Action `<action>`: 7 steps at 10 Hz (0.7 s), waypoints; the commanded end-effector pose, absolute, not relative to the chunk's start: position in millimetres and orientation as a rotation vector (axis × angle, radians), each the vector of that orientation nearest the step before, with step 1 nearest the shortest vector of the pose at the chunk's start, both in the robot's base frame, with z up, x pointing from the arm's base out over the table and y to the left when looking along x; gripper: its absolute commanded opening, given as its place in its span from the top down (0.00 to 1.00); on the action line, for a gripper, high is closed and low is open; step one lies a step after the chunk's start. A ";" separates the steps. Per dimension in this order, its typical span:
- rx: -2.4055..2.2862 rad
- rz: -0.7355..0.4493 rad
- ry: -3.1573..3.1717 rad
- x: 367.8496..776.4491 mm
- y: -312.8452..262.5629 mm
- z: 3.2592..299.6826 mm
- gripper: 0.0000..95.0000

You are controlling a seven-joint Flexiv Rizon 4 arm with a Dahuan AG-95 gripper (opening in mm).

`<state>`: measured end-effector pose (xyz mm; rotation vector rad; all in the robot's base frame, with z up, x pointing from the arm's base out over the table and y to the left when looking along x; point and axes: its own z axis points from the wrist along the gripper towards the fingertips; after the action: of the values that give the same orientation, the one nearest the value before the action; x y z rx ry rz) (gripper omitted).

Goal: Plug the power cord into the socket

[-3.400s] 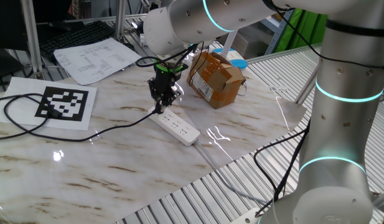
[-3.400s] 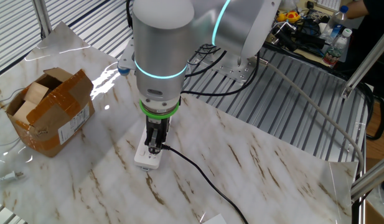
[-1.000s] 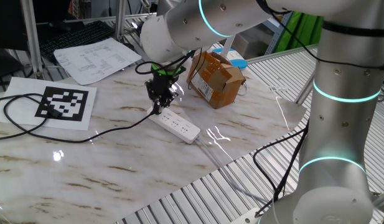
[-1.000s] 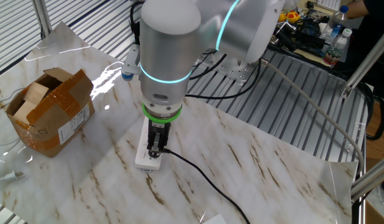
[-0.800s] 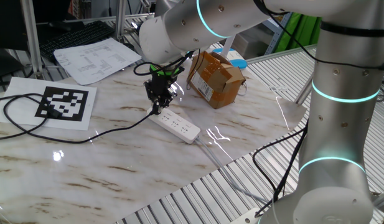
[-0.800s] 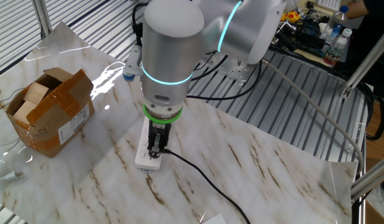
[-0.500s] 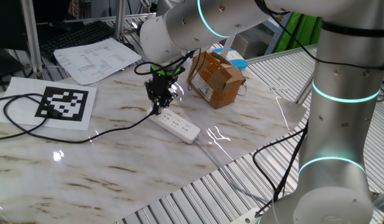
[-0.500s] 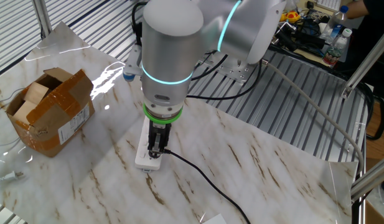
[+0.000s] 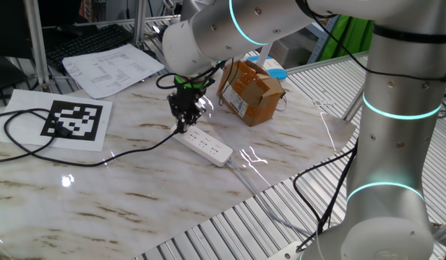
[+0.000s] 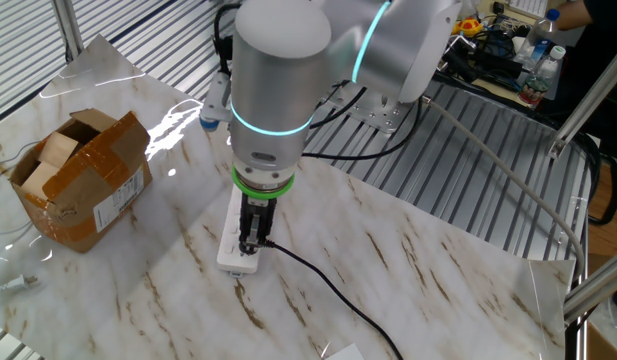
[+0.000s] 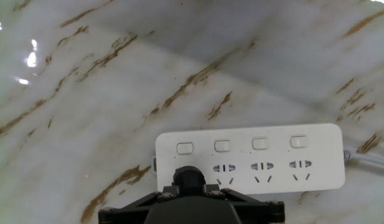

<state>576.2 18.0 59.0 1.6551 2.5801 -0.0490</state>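
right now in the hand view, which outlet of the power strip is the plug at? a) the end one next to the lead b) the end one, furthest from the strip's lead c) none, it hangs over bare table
b: the round black plug sits over the leftmost outlet position of the white power strip, below the leftmost switch, while the grey-white lead leaves the right end; the three outlets on the right show open.

cardboard box (image 9: 251, 90), printed papers (image 9: 113, 68); marker sheet (image 9: 74, 120)
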 end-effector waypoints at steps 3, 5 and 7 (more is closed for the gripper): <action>1.667 0.017 2.596 578.1 18.0 47.4 1.00; 1.645 0.014 2.624 581.1 20.0 41.8 1.00; 1.606 0.027 2.661 581.2 20.2 41.3 1.00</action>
<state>579.7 19.7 59.5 1.6152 2.6546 0.0196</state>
